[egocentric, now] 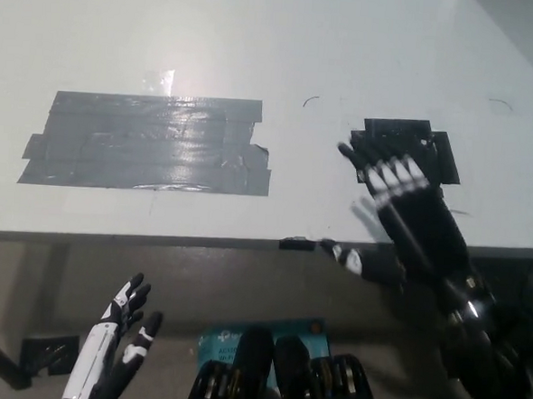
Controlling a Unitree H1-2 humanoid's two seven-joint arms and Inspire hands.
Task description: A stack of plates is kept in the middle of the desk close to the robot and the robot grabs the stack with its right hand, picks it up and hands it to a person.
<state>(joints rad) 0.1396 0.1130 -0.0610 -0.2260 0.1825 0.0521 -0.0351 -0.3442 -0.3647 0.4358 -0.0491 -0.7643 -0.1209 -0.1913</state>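
Right hand [400,203] is empty with fingers spread, hovering over the worktop [285,47] edge at 4 o'clock, by a black tape patch [406,136]. Left hand [118,335] hangs loose at 7 o'clock, fingers apart. Plate stack's out of view.

I've got a white desk [258,36] filling the upper part of the head view, its near edge running across the frame. At about nine o'clock lies a wide patch of overlapping grey tape strips [148,142] — flat, glossy. At three o'clock sits a smaller black tape patch [443,156] — partly covered.
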